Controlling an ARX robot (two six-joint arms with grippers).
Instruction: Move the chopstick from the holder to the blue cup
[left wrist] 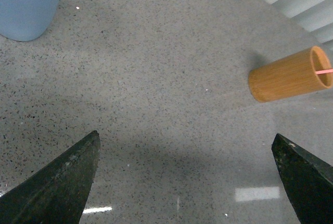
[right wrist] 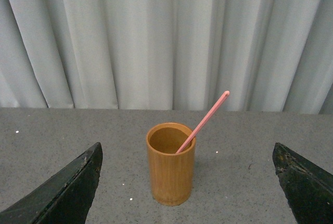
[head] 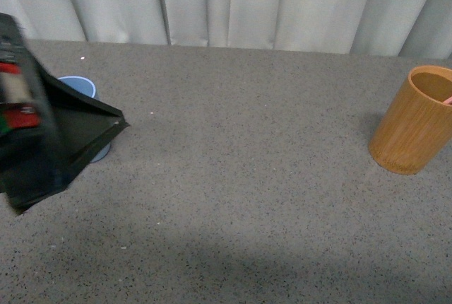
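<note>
Chopstick [right wrist: 203, 122] stands tilted in holder [right wrist: 170, 166], lower end inside, rounded top leaning out past the rim. Holder is upright on desk [head: 247, 177], straight ahead of right hand [right wrist: 187, 146], centred in the gap between its fingers and well apart from both tips. Right hand spread wide, pinching nothing. Left hand [left wrist: 186, 135] also spread wide, nothing between its fingers. Blue cup [left wrist: 28, 5] is upright ahead of left hand, off beyond one finger's side, not touching it. In front view left arm [head: 42, 141] covers most of the cup; only part of the rim and a bit of base show. Holder is well apart from left hand, far across the desk toward its other finger's side. Open speckled grey desk runs between cup and holder. Desk's far edge meets curtain [right wrist: 156, 36], beyond the holder from the right hand. Holder sits at front view's right border, partly cut off.
</note>
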